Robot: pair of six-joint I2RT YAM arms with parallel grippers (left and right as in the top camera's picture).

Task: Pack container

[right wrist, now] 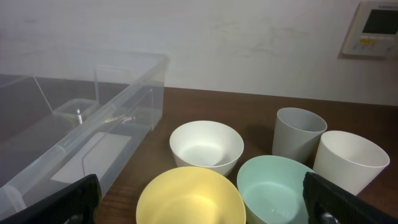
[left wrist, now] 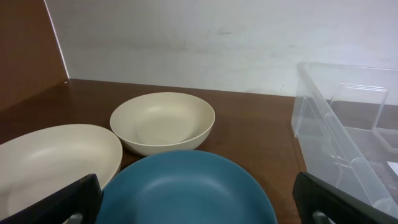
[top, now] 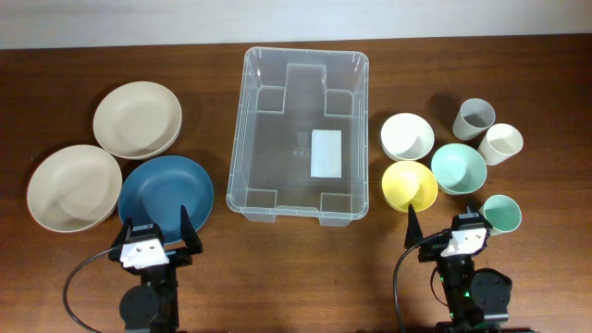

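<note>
Clear plastic container [top: 277, 157] sits mid-worktop, a bit toward 12 o'clock, nothing in it, white label [top: 327, 154] on the base at its 3 o'clock side

Left fingers [top: 157, 222] at 7 o'clock: spread wide, holding nothing. Right fingers [top: 449, 229] at 5 o'clock: same, spread and bare

My read: nothing packed yet, step in hand is the first pick
- blue bowl [top: 166, 192] is just ahead of the left fingers, so take it first
- it's shallow with a thin rim, so pinch the rim at its 6 o'clock edge, one finger inside and one under; a top-down squeeze would likely slip
- it touches or nearly touches both beige bowls [top: 137, 118] [top: 74, 187], so lift straight up before swinging toward 3 o'clock
- clear the tub's thick rim, set down on flat base, keep off the moulded corner blocks
- nest the wide bowls to leave floor for the small stuff

Right side, 3 o'clock cluster: white bowl [top: 407, 136], yellow bowl [top: 410, 184], mint bowl [top: 459, 167], all deep, round and matte, packed close. Grey cup [top: 478, 117], cream cup [top: 500, 143], teal cup [top: 502, 214] are tapered and upright; teal is beside the right fingers, so mind a knock

Worktop [top: 55, 74] is dark wood
</note>
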